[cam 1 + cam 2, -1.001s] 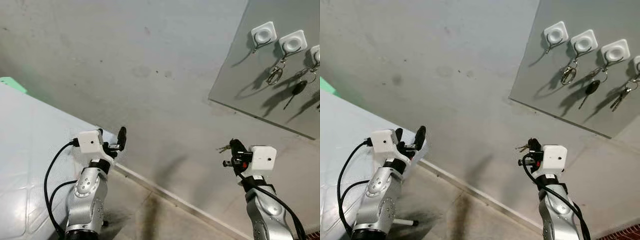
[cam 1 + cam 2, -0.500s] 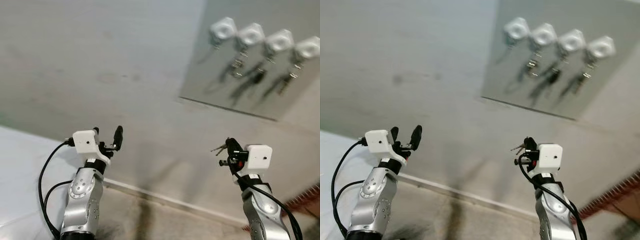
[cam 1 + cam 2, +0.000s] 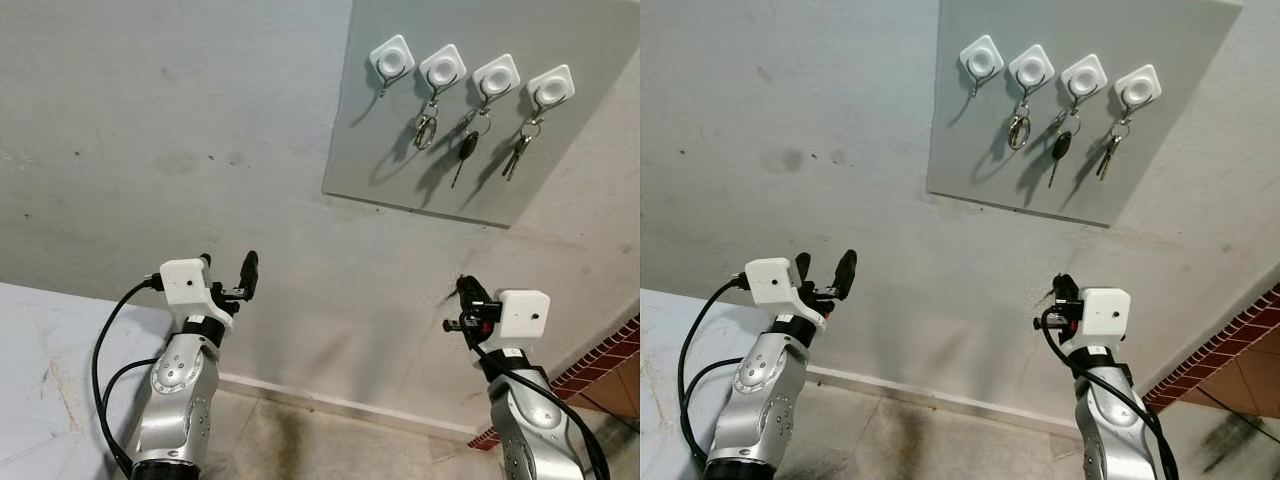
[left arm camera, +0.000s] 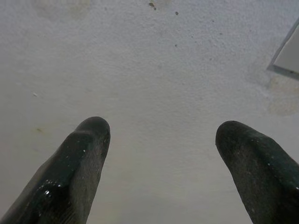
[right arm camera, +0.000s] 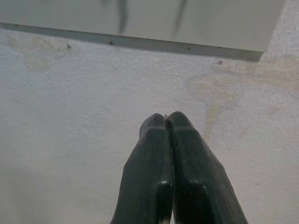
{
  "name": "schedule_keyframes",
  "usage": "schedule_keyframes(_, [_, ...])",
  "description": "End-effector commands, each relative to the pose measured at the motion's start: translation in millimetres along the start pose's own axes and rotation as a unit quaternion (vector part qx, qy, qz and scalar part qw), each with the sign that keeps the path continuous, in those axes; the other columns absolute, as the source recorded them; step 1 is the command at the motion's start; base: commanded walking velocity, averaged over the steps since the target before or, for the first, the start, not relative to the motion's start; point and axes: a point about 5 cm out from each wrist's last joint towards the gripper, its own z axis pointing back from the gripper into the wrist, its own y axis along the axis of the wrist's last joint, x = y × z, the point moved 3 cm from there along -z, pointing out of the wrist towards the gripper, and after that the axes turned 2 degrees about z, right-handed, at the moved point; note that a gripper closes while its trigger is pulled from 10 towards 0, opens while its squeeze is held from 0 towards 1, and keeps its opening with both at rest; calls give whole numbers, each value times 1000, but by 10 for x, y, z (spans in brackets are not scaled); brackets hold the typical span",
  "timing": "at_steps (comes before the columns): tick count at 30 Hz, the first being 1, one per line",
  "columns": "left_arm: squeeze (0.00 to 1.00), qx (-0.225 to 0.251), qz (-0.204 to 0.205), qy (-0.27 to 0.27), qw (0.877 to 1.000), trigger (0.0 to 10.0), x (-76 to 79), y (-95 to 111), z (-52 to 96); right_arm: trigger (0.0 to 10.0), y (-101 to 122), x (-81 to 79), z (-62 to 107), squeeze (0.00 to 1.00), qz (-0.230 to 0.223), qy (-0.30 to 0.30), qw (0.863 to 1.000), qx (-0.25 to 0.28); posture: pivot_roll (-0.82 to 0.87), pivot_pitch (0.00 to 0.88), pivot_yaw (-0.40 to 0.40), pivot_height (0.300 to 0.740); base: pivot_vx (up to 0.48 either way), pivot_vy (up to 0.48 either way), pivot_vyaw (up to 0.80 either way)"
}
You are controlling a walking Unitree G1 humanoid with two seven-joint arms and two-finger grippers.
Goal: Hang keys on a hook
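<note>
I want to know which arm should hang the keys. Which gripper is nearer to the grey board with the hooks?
Right. The right gripper is below the grey board, under its right part. The left gripper is farther, below and off to the board's left.

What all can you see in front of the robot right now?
board: one, grey, on the wall
hooks: four, white, row along the board's top; leftmost bare
key ring: one, metal, second hook
car key: one, black, third hook
key bunch: one, silver, fourth hook
table: one, white, lower left
brick tiles: red, lower right
held keys: metal, barely showing
left gripper: fingers open, facing wall
right gripper: fingers shut on held keys, below board
</note>
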Motion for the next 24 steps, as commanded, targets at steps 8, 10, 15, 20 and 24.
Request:
schedule_keyframes(8, [0,-3,-20,-36,999,10000,119,33,-55,10000,87,32,-3,0,-6,-20,999,25,-6,0,-13,740,0,0,0])
schedule_keyframes(10, [0,-4,-17,-37,999,10000,118,42,-67,10000,105,21,-1,0,-8,-19,999,29,-6,0,-9,740,0,0,0])
schedule_keyframes(15, [0,2,-24,-45,999,10000,137,99,-96,10000,248,-80,-28,0,-13,7,998,55,-7,0,-4,740,0,0,0])
schedule_keyframes(20, [0,10,-24,-67,997,10000,259,182,-139,10000,431,-347,-107,0,-51,82,993,70,-8,0,-3,740,0,0,0])
schedule_keyframes(24, [0,12,-39,-91,995,10000,361,192,-170,10000,504,-512,-205,0,-53,119,988,80,-9,0,-6,740,0,0,0])
